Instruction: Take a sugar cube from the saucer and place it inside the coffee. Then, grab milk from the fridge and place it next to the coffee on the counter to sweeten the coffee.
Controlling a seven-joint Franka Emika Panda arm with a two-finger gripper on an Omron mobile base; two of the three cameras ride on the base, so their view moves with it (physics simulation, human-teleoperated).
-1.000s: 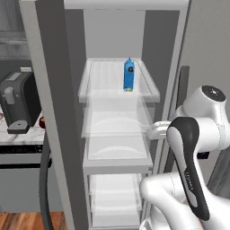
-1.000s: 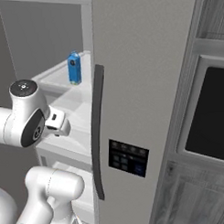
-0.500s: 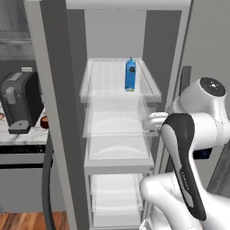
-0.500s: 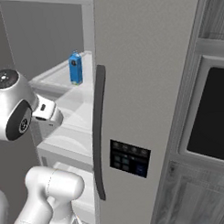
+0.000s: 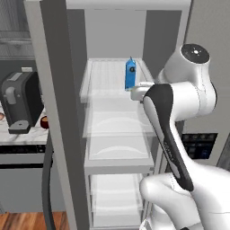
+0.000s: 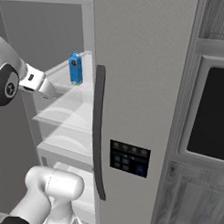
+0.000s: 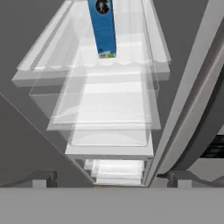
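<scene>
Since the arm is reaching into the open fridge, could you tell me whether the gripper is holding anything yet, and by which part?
Nothing is held. The gripper is open, short of the small blue milk carton on the fridge's upper shelf.

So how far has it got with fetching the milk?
The fridge already stands open. The open gripper is reaching toward the milk on the upper shelf, apart from it. Left: grasp the carton and set it by the coffee on the counter.

coffee machine (image 5: 19, 102): black, standing at nine o'clock
built-in oven (image 6: 209, 117): dark door, at three o'clock
floor (image 5: 27, 221): wood
</scene>
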